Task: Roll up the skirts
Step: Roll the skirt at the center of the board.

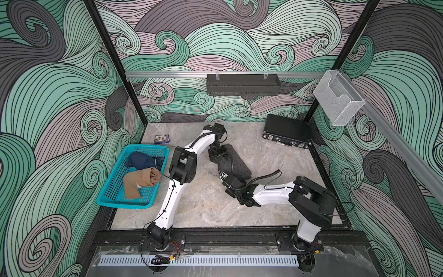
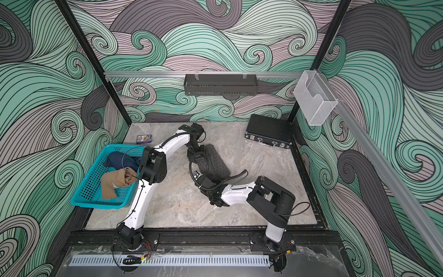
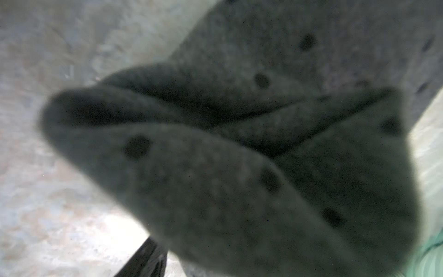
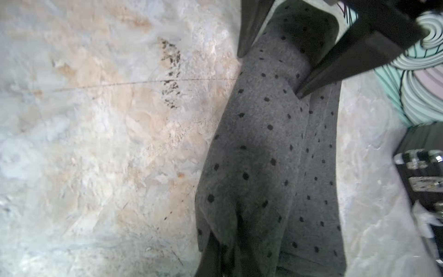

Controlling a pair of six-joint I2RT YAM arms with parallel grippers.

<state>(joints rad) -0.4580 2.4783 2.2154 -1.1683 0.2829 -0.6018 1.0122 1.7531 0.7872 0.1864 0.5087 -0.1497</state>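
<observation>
The dark grey skirt with black dots (image 1: 236, 163) (image 2: 214, 163) lies as a long folded strip mid-table. My left gripper (image 1: 217, 156) (image 2: 196, 153) is at its far end, its fingers (image 4: 249, 28) wide apart on either side of the folded cloth (image 3: 239, 167). My right gripper (image 1: 225, 177) (image 2: 201, 178) is shut on the strip's near end, where the cloth (image 4: 263, 144) bunches up into the jaws. The dark blue skirt (image 1: 141, 160) (image 2: 119, 160) and the tan skirt (image 1: 141, 181) (image 2: 117, 181) lie crumpled in the teal basket (image 1: 124, 204) (image 2: 96, 204).
The basket stands at the table's left edge, beside the left arm. A black hard case (image 1: 287, 133) (image 2: 268, 130) lies at the back right. A small blue box (image 1: 161, 138) sits at the back left. A black tray (image 1: 242, 84) and a clear holder (image 1: 338, 98) hang on the walls.
</observation>
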